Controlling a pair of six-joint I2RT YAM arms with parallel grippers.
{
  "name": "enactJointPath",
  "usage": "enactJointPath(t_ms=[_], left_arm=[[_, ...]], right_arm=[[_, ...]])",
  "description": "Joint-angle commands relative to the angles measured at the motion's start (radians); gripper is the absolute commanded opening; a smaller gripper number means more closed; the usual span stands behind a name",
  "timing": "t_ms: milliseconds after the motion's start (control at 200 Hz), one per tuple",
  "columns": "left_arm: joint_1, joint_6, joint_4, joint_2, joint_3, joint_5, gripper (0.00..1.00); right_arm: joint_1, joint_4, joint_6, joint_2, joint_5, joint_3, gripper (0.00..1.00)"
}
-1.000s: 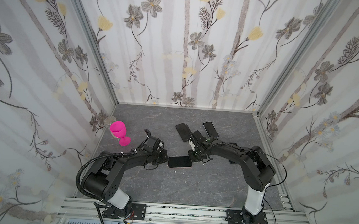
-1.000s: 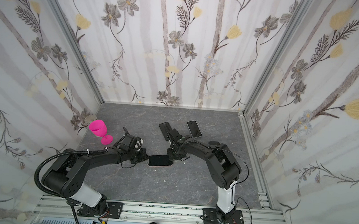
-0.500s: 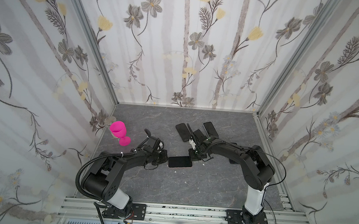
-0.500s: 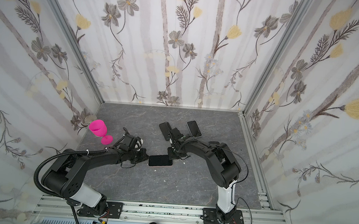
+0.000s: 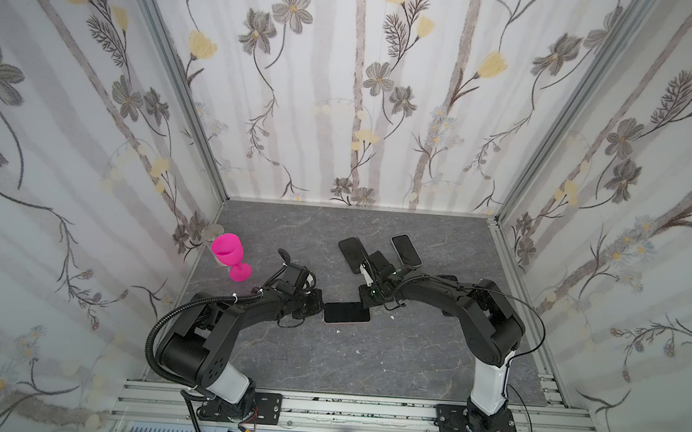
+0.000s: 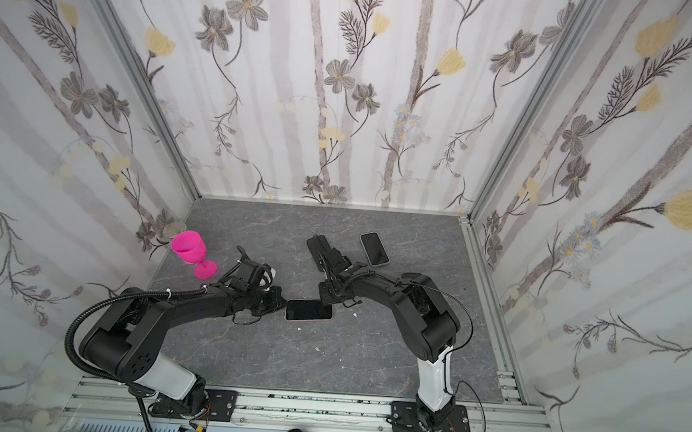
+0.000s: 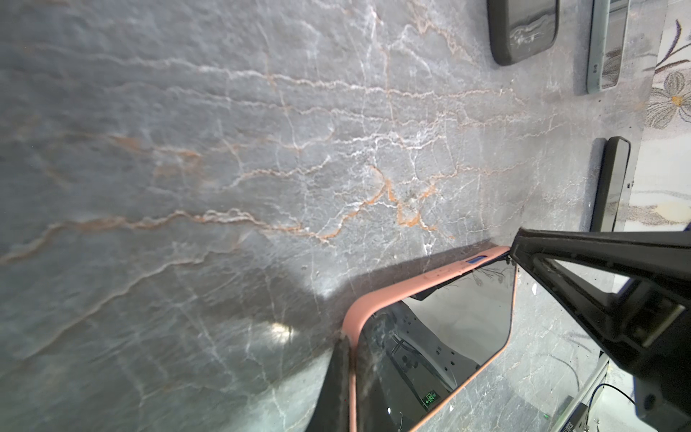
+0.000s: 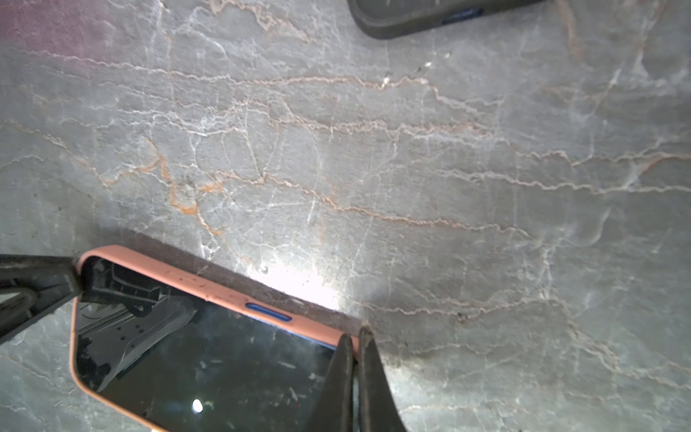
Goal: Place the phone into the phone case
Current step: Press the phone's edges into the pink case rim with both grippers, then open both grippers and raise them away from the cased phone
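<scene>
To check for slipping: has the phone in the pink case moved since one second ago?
No. In a top view the phone keeps the same place and angle relative to the pink goblet.

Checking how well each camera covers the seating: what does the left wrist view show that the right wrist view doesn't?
Left wrist only: a grey-rimmed phone and a strip of floral wallpaper. Both: the right tool at the rim of the salmon case, the phone lying in that case, its blue side button, and the left tool at the opposite end.
</scene>
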Motion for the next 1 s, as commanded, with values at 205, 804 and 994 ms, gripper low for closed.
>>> enactJointPath(t_ms=[205,804,994], left_arm=[[0.0,0.009,-0.084,-0.019,0.024,-0.029,0.02],[0.004,0.208,-0.143,-0.421,0.124,-0.231,0.2],[0.005,0.353,-0.098,-0.653,0.085,-0.286,0.4]], right_arm=[[0.021,-0.212,-0.019,-0.018,0.033,0.033,0.12],[0.128,0.185,-0.359,-0.563,0.143,0.007,0.32],[0.132,0.369,-0.525,-0.702,0.08,-0.108,0.52]])
